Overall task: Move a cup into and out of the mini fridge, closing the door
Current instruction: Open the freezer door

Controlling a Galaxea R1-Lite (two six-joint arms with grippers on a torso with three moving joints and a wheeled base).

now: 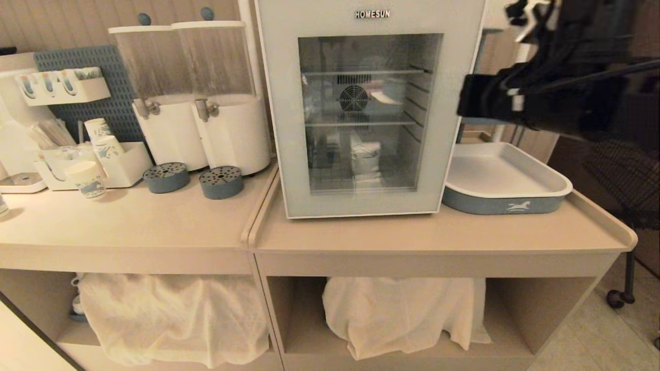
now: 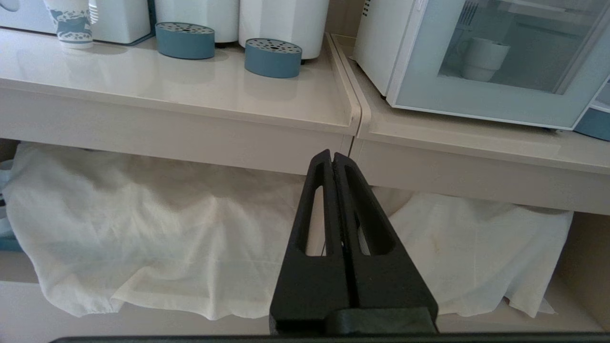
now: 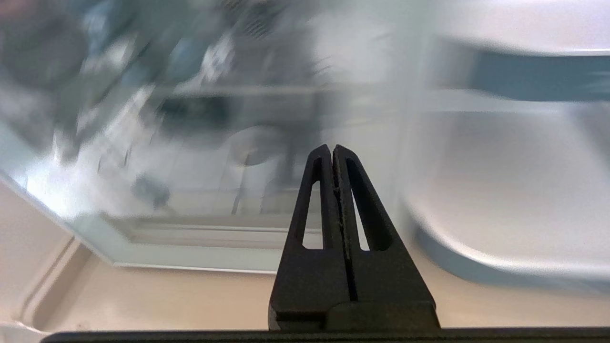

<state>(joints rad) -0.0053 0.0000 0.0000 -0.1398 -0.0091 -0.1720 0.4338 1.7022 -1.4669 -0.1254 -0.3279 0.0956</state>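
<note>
Inside the mini fridge (image 1: 368, 111), behind its shut door (image 1: 289, 129), sits the cup (image 2: 480, 59); right end effector (image 3: 332, 151) closed and empty near the tray (image 1: 502, 178), left end effector (image 2: 332, 158) closed

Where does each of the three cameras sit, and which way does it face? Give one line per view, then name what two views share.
Head view: high up, looking forward and down at the shut mini fridge and tray; the right arm shows at upper right.
Left wrist view: slightly above counter height, facing the counter edge; shut left gripper shows.
Right wrist view: near the door and tray; shut right gripper shows.
Shared: head and left wrist views both show the cup inside.
</note>
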